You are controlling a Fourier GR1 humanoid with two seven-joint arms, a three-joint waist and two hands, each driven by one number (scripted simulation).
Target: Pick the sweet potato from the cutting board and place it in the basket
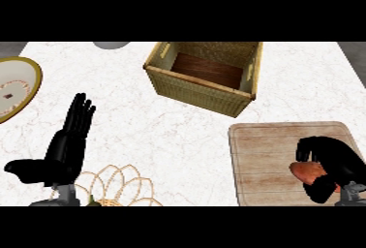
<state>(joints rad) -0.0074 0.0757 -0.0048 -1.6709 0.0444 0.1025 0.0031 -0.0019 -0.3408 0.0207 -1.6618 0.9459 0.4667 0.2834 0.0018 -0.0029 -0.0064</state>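
The orange-brown sweet potato [307, 171] lies on the pale wooden cutting board [268, 150] at the lower right. My right hand [333, 162] is curled round it from the right, fingers over its top and thumb under it, hiding most of it. The woven basket [200, 92] with a dark wooden floor stands at the top centre, up and left of the board. My left hand [66, 145] rests at the lower left, fingers straight and pointing up, holding nothing.
A gold-rimmed plate [14, 87] sits at the left edge. A grey round object [112, 44] shows at the top edge. A wire flower-shaped trivet [118, 186] lies by the left forearm. White marble counter spreads between the hands and the basket.
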